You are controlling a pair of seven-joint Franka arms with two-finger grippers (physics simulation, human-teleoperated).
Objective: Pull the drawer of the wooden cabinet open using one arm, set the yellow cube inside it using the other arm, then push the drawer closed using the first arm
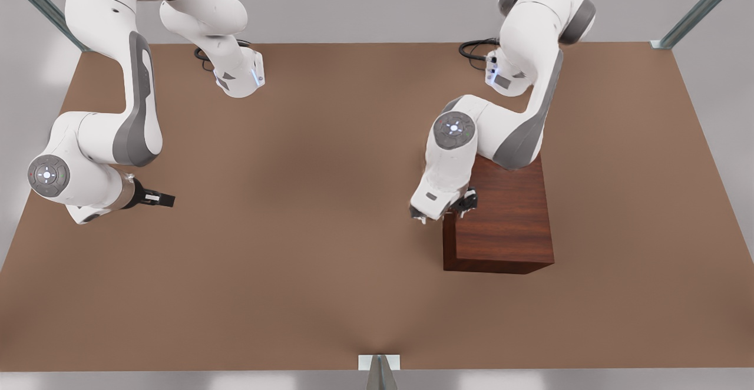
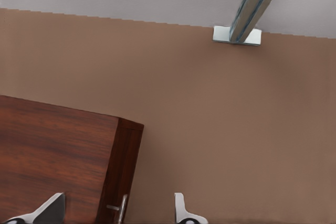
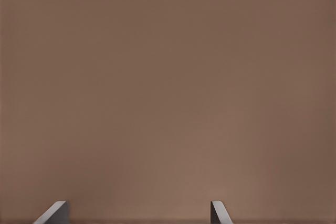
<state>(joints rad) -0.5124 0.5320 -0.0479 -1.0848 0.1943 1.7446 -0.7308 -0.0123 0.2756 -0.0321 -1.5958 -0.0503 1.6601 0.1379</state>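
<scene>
wooden cabinet [image 1: 506, 213] beneath open left claw [image 2: 118, 208]; right claw [image 3: 139, 211] open, waiting apart.

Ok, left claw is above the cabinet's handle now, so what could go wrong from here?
1. The left claw is open with the silver bar handle between its fingers; pulling before it shuts would probably slip off.
2. The wooden cabinet looks unfixed on the table; a hard pull might drag it whole.
3. The right claw waits open far across the table; reaching over later, it could meet the left arm hanging above the cabinet.
</scene>
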